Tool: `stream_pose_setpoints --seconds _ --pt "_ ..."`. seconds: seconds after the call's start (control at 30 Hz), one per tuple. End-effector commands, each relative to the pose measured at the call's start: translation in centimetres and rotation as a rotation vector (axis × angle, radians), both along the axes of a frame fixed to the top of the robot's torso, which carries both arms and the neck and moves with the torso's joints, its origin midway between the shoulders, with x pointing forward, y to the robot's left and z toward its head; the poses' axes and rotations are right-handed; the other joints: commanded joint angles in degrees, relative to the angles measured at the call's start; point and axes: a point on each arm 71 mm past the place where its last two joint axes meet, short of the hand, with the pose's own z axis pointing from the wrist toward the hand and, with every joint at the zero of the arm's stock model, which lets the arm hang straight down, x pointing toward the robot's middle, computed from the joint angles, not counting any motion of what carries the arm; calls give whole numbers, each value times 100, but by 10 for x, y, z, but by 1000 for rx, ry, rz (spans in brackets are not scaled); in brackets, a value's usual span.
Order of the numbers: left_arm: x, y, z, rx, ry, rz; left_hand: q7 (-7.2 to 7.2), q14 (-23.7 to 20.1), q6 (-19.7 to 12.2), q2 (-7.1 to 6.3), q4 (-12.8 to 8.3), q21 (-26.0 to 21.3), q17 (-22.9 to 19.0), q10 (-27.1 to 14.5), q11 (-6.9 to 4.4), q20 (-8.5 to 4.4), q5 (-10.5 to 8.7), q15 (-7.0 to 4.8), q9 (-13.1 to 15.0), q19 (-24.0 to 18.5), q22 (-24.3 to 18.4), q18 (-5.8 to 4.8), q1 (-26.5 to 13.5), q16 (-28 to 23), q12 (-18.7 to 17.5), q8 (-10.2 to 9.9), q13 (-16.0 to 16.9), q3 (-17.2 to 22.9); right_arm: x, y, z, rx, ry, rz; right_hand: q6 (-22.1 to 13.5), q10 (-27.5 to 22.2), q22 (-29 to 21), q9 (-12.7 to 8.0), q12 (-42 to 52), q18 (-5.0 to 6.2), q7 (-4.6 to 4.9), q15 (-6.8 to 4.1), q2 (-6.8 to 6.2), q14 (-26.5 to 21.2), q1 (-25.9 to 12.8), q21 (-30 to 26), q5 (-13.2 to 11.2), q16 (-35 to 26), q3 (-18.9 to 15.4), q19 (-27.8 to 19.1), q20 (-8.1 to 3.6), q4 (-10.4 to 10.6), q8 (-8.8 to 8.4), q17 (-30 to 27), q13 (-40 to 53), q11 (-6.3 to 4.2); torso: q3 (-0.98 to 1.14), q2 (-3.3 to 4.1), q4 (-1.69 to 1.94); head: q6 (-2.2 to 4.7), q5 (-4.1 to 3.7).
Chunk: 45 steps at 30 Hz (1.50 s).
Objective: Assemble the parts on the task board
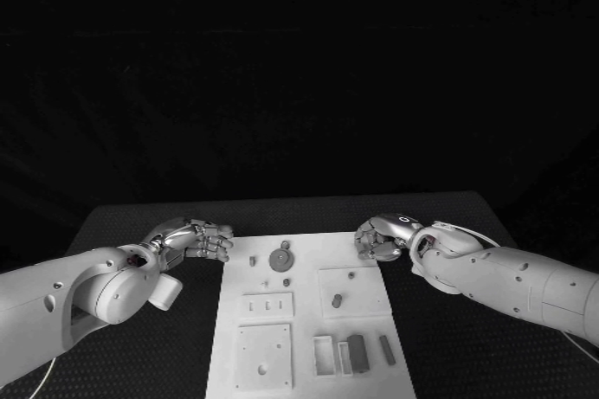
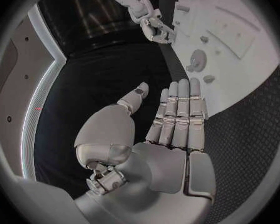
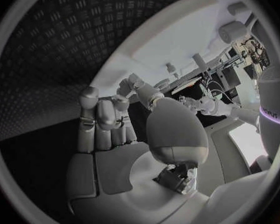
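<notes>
Silver many-fingered left hand (image 1: 194, 241): fingers straight, side by side, holding nothing. Silver many-fingered right hand (image 1: 382, 238): fingers curled inward, nothing in them.

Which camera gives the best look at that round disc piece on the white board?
The head view: the round disc lies in plain sight near the far end of the task board. The left wrist view shows it small and bent beyond the left hand. In the right wrist view I cannot pick it out.

Dim overall, with blackness swallowing the far half of the head view. Brightest on the white task board (image 1: 312, 317), lit from above without harsh glare. Strongly bent at the rims of both wrist views, soft toward the edges.
</notes>
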Motion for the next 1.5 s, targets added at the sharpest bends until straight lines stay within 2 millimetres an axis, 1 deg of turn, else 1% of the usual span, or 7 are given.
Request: stream_pose_setpoints --seconds 0.03,0.27,0.47,0.67,0.8,0.97,1.5 --pt "-6 -10 -4 109 43 -98 37 35 -47 12 1 20 84 28 -4 -3 21 4 -36 46 31 4 -19 35 23 -43 53 -46 -1 14 14 -70 -72 -37 92 30 113 25 19 250 158 -29 45 6 23 27 26 39 7 -6 -53 -22 -35 5 -6 -23 -12 -4 -25 33 -1" --pt "-12 -28 -7 144 79 -114 90 -18 -123 -83 -36 15 234 -55 20 -25 21 7 -84 12 79 -37 -12 34 12 -129 160 -63 -18 63 38 11 -119 29 108 47 111 37 20 250 157 -26 39 36 11 32 26 54 -6 10 -55 -11 -33 35 -13 -22 -36 -22 -35 66 33" --pt "-14 -39 -5 95 85 -81 -70 -151 127 -382 -207 -33 345 -179 61 0 20 50 -40 -106 111 -76 161 -30 -21 -23 256 -59 -30 104 42 45 -94 75 108 59 107 42 20 250 155 -30 21 46 0 35 26 56 -17 26 -58 -9 -39 32 -19 -25 -33 -20 -26 102 69" --pt "-19 -61 -6 121 97 -74 -69 -166 172 -398 -113 -34 418 -124 26 6 20 57 -50 -121 143 -77 66 -44 29 -37 346 -74 -40 132 46 74 -88 122 101 64 103 45 16 250 155 -33 3 50 -23 34 26 52 -30 39 -59 -1 -49 23 -24 -26 -45 -18 2 143 182" --pt "-20 -67 -6 117 95 -45 -17 -176 117 -395 -52 -38 466 -183 45 8 21 58 -88 -136 165 -73 9 -63 5 -101 385 -65 -44 143 47 83 -85 144 107 67 101 48 15 250 153 -35 -2 55 -26 34 26 52 -32 45 -61 -3 -49 24 -26 -28 -31 -12 -3 149 252" --pt "-22 -74 -4 74 90 -20 5 -133 111 -416 -54 -20 524 -123 12 -4 21 40 -117 -111 201 -60 37 -62 50 -135 462 -38 -50 158 49 98 -84 170 109 69 99 51 14 250 151 -38 -8 49 -22 33 27 44 -31 51 -64 -10 -50 4 -28 -31 -42 -8 -6 143 292" --pt "-24 -85 -9 25 191 -25 4 -44 143 -450 50 -4 629 -38 -44 -29 20 8 -159 -72 259 -62 -114 -76 125 -169 626 -77 -60 176 51 121 -74 212 110 74 93 57 11 250 147 -45 -9 64 -30 29 26 43 -34 68 -71 -8 -57 6 -34 -36 -33 -10 -18 101 321"
